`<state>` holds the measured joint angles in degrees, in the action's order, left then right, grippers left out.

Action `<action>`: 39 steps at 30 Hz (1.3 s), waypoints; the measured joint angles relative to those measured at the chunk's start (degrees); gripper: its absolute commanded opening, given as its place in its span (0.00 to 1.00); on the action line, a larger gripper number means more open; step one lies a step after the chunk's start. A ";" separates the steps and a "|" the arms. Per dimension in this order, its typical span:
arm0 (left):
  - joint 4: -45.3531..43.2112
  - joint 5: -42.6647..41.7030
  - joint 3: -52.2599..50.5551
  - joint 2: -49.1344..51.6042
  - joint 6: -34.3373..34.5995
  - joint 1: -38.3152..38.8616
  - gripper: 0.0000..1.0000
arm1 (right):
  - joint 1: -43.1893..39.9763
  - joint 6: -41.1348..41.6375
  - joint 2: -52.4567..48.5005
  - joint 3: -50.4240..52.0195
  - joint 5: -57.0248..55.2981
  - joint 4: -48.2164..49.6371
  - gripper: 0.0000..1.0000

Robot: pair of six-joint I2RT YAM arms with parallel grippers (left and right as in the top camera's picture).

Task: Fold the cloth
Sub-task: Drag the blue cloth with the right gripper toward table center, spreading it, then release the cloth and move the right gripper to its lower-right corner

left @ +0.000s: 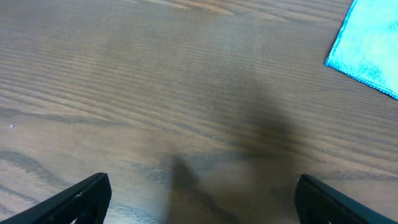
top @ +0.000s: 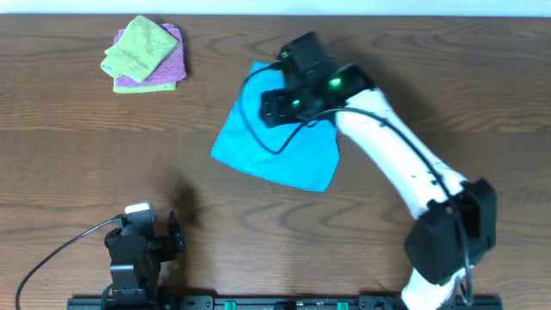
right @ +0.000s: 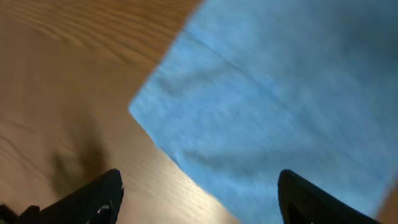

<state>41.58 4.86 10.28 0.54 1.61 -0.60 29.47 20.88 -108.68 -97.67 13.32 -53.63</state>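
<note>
The sky-blue cloth (top: 275, 151) lies flat on the wooden table, near the centre. My right gripper (top: 301, 69) hovers over the cloth's far part, hiding that part from above. In the right wrist view its fingers (right: 198, 199) are spread wide and empty over a corner of the cloth (right: 280, 99). My left gripper (top: 142, 226) rests near the front edge, left of the cloth. Its fingers (left: 202, 199) are open over bare wood, and a cloth corner (left: 370, 46) shows at the upper right.
A lime-green folded cloth (top: 138, 47) lies on a purple folded cloth (top: 162, 73) at the far left of the table. The right arm (top: 405, 164) stretches diagonally from the front right edge. Black cables trail by each arm.
</note>
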 measured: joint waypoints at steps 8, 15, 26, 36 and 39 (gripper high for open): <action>0.02 0.00 0.00 0.00 0.00 0.00 0.95 | -0.59 -1.53 -0.24 0.02 -0.96 -7.72 0.84; -0.04 -2.16 0.00 0.00 0.04 0.00 0.95 | -0.59 -6.08 4.83 9.90 -4.42 -5.40 0.84; -1.07 -9.77 -0.20 0.00 7.06 0.00 0.95 | -4.15 -1.01 29.22 45.16 -0.02 16.06 0.86; -1.57 -14.40 -0.20 0.04 17.66 0.00 0.96 | -8.09 10.75 32.68 63.21 9.70 31.85 0.86; -1.53 -17.92 0.13 1.55 19.26 0.00 0.95 | -8.15 12.15 32.68 63.65 10.80 32.59 0.87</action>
<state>40.05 -13.06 10.41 2.09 20.86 -0.60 21.32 33.04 -76.01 -34.02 24.12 -21.04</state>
